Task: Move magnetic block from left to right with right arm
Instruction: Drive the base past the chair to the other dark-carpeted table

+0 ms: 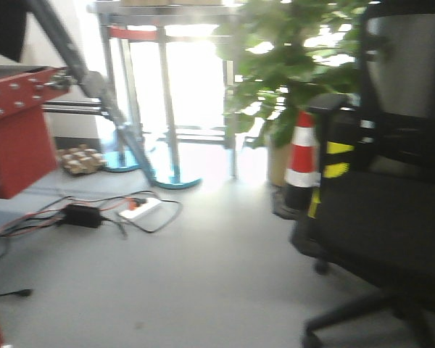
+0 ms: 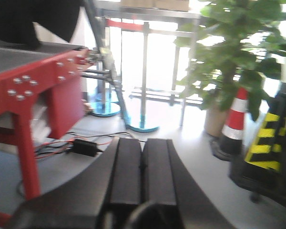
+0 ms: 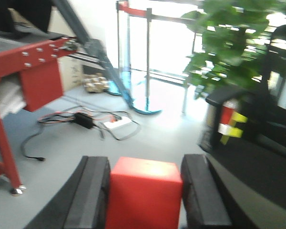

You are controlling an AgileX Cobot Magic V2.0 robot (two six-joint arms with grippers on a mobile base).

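Now | right hand (image 3: 145, 164) grips magnetic block (image 3: 144, 195) | left hand (image 2: 142, 143) closed

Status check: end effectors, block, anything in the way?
Left end effector shut, empty. Right end effector shut on red block. Black chair nearby, not touching.

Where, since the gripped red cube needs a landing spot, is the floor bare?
Bare grey floor for the red cube lies between the power adapter and the office chair. Crowded: adapter and power strip left; chair and traffic cone right.
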